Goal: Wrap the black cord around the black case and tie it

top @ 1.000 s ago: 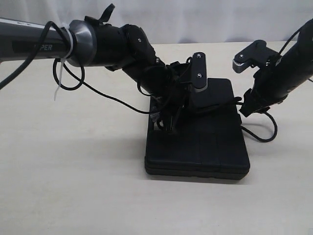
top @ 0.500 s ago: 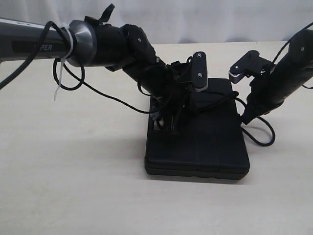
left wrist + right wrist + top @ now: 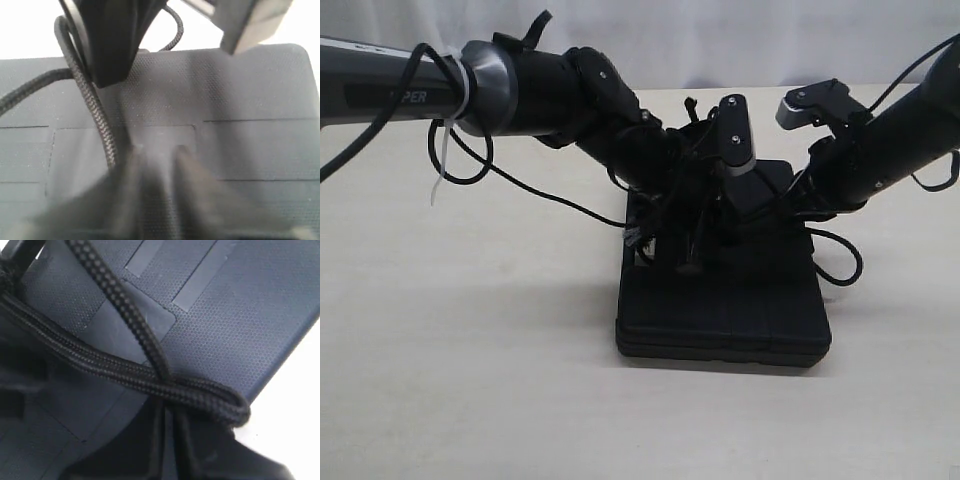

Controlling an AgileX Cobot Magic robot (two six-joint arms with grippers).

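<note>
The black case (image 3: 720, 300) lies flat on the table, its textured lid filling both wrist views (image 3: 240, 100) (image 3: 240, 305). The black cord (image 3: 120, 305) crosses the lid, and a loop of it lies on the table beside the case's right edge (image 3: 850, 262). My right gripper (image 3: 170, 407) is shut, with a doubled strand of cord at its fingertips by the case's edge (image 3: 792, 205). My left gripper (image 3: 157, 152) hovers over the lid near the handle end (image 3: 692, 262). Its jaws stand apart with lid showing between them. The cord (image 3: 92, 107) runs beside one finger.
A thin glossy wire (image 3: 540, 195) with a white zip tie (image 3: 442, 170) hangs from the left arm. The right arm's black wrist part (image 3: 815, 100) sits above the case's far right corner. Bare tabletop (image 3: 470, 350) surrounds the case.
The right gripper has swung in leftward onto the case's right edge and shut at the cord. The left gripper's jaws have parted and that arm has shifted slightly.
</note>
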